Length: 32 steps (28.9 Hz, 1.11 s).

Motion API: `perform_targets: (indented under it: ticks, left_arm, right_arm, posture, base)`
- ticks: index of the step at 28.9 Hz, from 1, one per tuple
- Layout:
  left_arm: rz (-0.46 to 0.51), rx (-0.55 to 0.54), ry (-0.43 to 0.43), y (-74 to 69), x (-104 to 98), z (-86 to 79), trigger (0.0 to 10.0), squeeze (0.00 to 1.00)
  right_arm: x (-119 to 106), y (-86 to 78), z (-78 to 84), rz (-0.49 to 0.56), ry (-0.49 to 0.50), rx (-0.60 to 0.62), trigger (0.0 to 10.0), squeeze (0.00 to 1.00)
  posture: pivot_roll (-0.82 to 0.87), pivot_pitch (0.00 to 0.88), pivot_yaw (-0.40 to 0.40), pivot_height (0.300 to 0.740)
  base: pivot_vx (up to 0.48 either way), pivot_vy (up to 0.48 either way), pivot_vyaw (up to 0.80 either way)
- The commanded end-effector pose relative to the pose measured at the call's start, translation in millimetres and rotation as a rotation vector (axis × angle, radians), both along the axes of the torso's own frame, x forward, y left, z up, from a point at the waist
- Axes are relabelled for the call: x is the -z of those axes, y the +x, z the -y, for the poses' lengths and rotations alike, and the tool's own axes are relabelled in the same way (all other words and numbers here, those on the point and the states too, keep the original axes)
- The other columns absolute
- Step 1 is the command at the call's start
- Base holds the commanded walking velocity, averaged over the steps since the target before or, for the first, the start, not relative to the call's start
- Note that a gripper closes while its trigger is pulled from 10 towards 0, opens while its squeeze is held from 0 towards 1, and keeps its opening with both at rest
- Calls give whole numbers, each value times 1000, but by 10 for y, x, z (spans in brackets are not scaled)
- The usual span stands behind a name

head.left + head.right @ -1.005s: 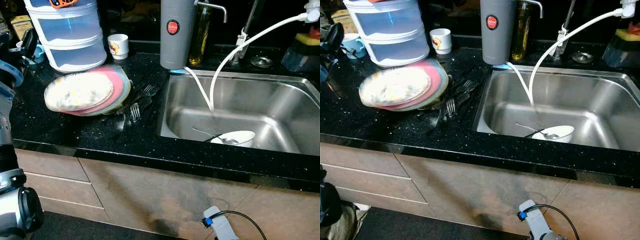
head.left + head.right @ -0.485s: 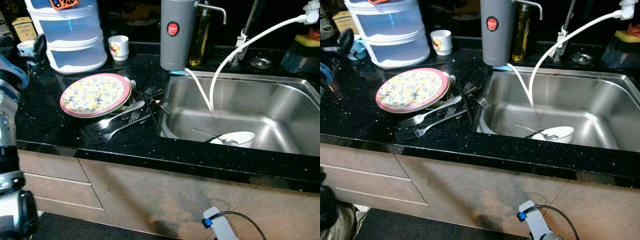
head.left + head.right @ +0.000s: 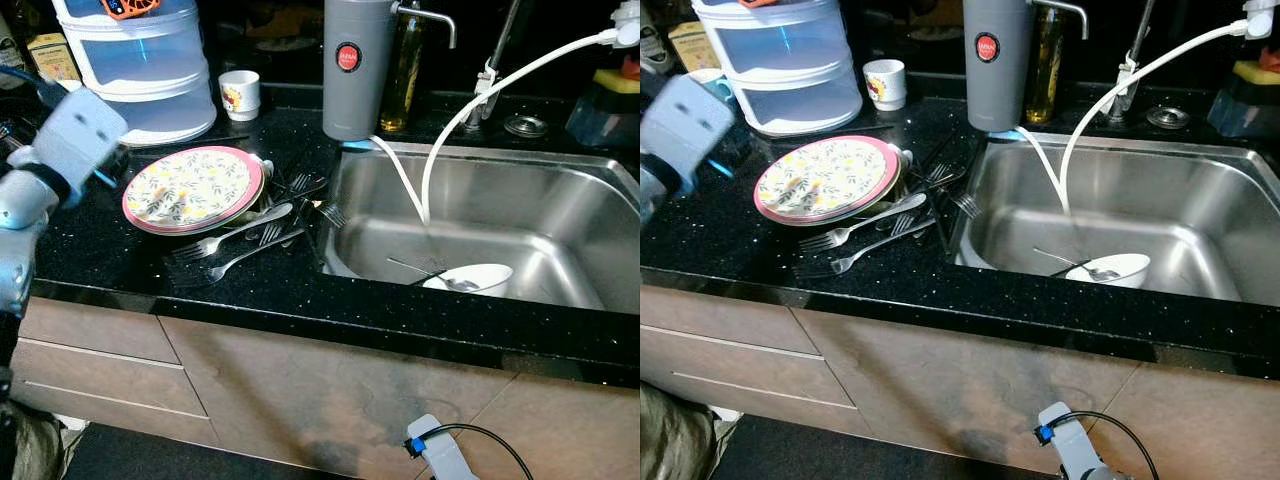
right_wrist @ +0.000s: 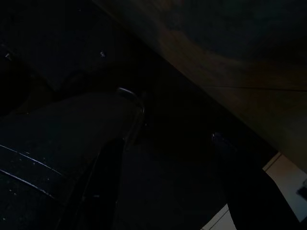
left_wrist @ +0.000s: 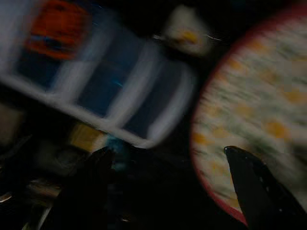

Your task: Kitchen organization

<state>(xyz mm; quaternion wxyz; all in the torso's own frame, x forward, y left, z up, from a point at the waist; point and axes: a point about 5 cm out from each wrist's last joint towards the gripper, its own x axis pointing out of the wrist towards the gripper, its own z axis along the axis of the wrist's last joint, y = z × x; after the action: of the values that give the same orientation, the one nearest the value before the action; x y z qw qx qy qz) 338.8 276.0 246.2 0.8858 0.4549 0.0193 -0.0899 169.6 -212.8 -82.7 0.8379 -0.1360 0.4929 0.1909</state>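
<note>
A floral plate with a pink rim (image 3: 193,188) lies on the black counter (image 3: 120,250), left of the sink (image 3: 560,230). Several forks (image 3: 236,236) are strewn between the plate and the sink edge. A white bowl (image 3: 480,276) with a spoon lies in the basin. My left arm (image 3: 62,152) is blurred, over the counter just left of the plate. In the left wrist view my left gripper (image 5: 168,191) is open and holds nothing, with the plate (image 5: 254,110) just ahead. My right gripper (image 4: 168,191) hangs open and idle in the dark beside the cabinet front.
A clear plastic drawer unit (image 3: 140,60) and a small printed cup (image 3: 240,93) stand behind the plate. A grey water filter (image 3: 355,65), an oil bottle (image 3: 405,60) and a white hose (image 3: 480,85) stand by the sink. A sponge (image 3: 615,80) sits at the far right.
The plate, blurred and further left a second ago, has settled flat with the forks showing. My left arm has swung in from the far left toward the plate.
</note>
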Motion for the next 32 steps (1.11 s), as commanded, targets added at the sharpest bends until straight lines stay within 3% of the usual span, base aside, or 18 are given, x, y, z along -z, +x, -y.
perform_targets:
  ticks: [1,5,7,10,20,24,32]
  left_arm:
    - [-79,9,62,-25,113,-44,10000,0]
    - [-136,39,63,-34,215,-12,10000,0]
    - [-239,89,41,-49,362,39,10000,0]
    - [-302,122,40,-46,423,72,10000,0]
    - [-370,179,-44,-40,341,142,10000,0]
    - [-418,162,15,-63,250,85,10000,0]
    - [-440,99,87,-65,314,-20,10000,0]
  right_arm:
    - [5,-4,-16,-4,-4,-14,10000,0]
    - [6,-4,-17,-4,-5,-15,10000,0]
    - [7,-6,-19,-4,-7,-17,10000,0]
    - [9,-11,-19,-4,-9,-18,10000,0]
    - [12,-18,-15,-5,-11,-19,10000,0]
    - [10,-15,-13,-4,-15,-27,10000,0]
    - [8,-9,-15,-2,-17,-31,10000,0]
  posture:
    - [-11,0,9,740]
    - [-13,0,10,740]
    - [-17,0,13,740]
    - [-23,0,17,740]
    - [-25,0,15,740]
    - [-24,0,18,740]
    - [-27,0,19,740]
  base:
    - [0,0,0]
    - [0,0,0]
    - [0,0,0]
    - [0,0,0]
    - [0,0,0]
    - [0,0,0]
    - [0,0,0]
